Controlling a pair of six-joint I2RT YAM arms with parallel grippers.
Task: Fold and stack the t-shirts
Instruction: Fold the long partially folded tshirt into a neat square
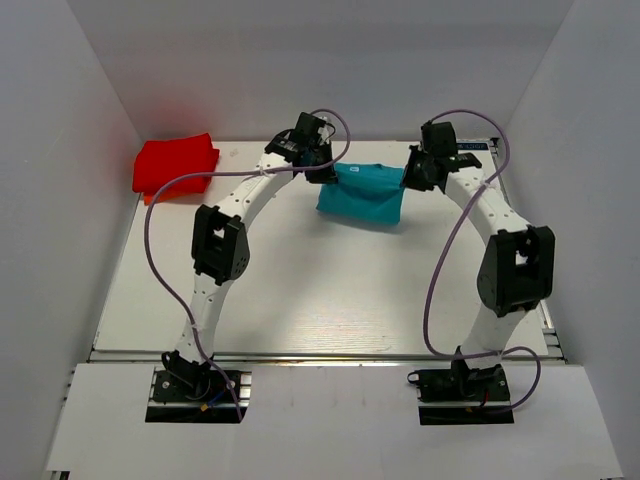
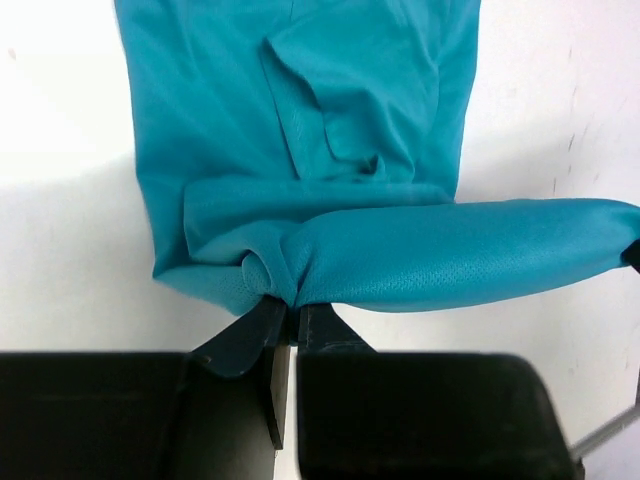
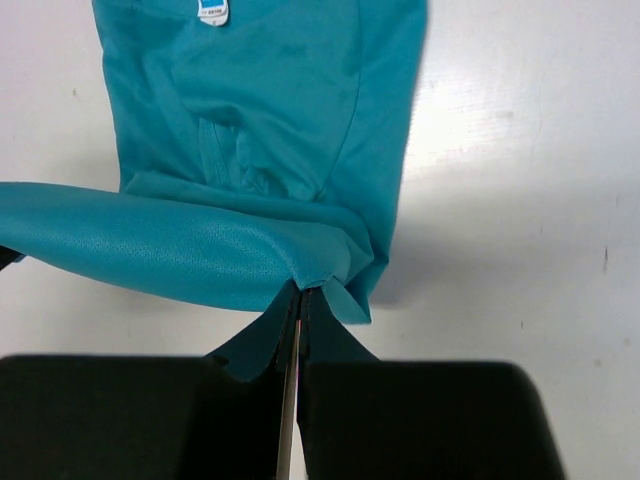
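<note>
The left pincer [image 2: 285, 305] is nipped tight on a bunched corner of the teal t-shirt [image 2: 330, 150], the cloth puckering into small gathers just where the two dark fingers meet. The right pincer [image 3: 300, 295] is likewise closed on the opposite corner of the same garment, its fingers pressed almost flat together with a thin flap of teal cloth caught between them. From one grip to the other runs a rounded, folded-over edge of the shirt, drawn fairly taut across both wrist views. Beyond that edge the rest of the garment spreads away from the fingers in loose layers, with a sleeve fold showing in the left wrist view and a small white neck label [image 3: 211, 12] at the far end in the right wrist view. Seen from above, the teal shirt sits between the two arms at the far middle of the pale surface [image 1: 330, 290], its lower part lying on it. The red t-shirt [image 1: 176, 165] lies as a compact folded bundle in the far left corner of the surface, well apart from the teal one and from both pincers.
</note>
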